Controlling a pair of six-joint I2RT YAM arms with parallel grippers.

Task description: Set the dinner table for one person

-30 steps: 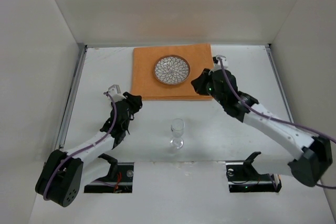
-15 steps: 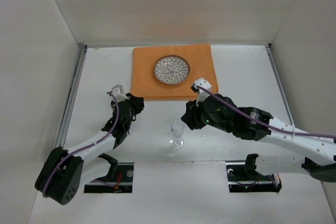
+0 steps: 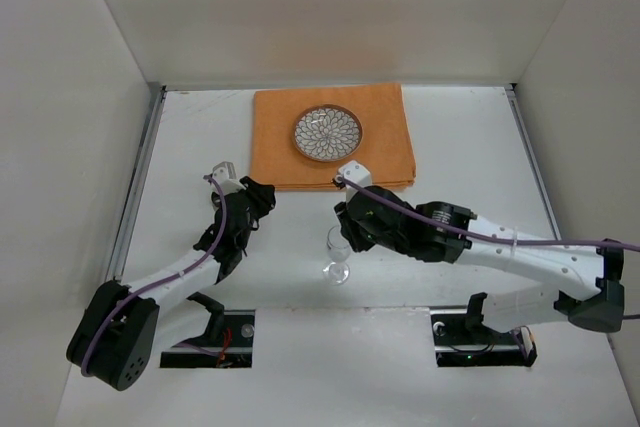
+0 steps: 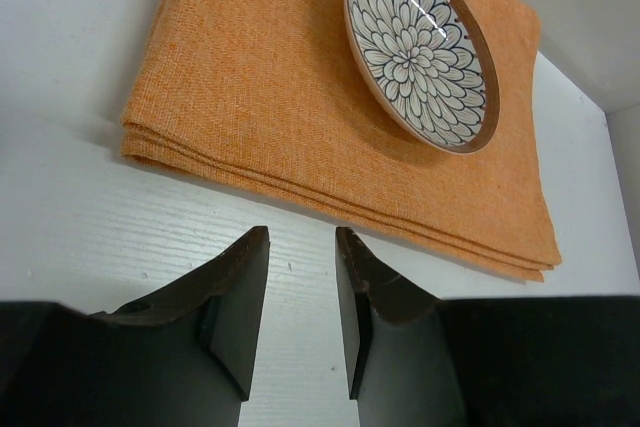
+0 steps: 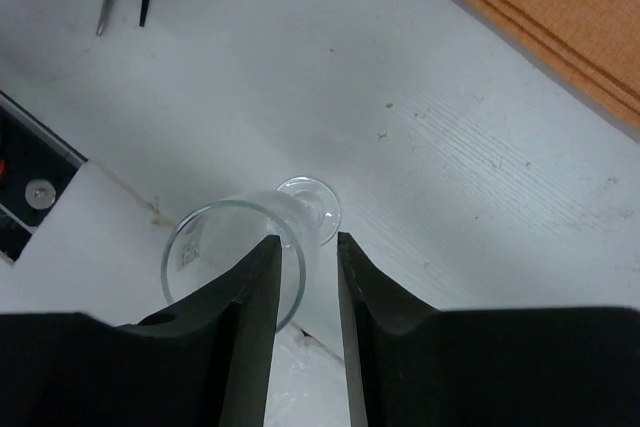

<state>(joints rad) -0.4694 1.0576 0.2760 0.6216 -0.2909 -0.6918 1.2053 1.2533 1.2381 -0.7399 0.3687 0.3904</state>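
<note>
An orange mat (image 3: 280, 152) lies far-centre with a patterned plate (image 3: 327, 134) on it. Nearer, a glass (image 3: 338, 269) stands under the right tool (image 5: 304, 252); I cannot tell its grip. The left tool (image 4: 300, 247), slightly parted, is empty. The white, matte table (image 3: 470, 147) lies under everything.

Bright, even light; soft shadows.

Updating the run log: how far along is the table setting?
Done: the mat lies at the table's far side with the plate on it. In hand: the right gripper is down at the glass rim, jaws apart, no grip evident; the glass stands upright near the front edge, off the mat. To do: move it beside the plate. No cutlery shows there. The left gripper hangs open, holding nothing.
</note>
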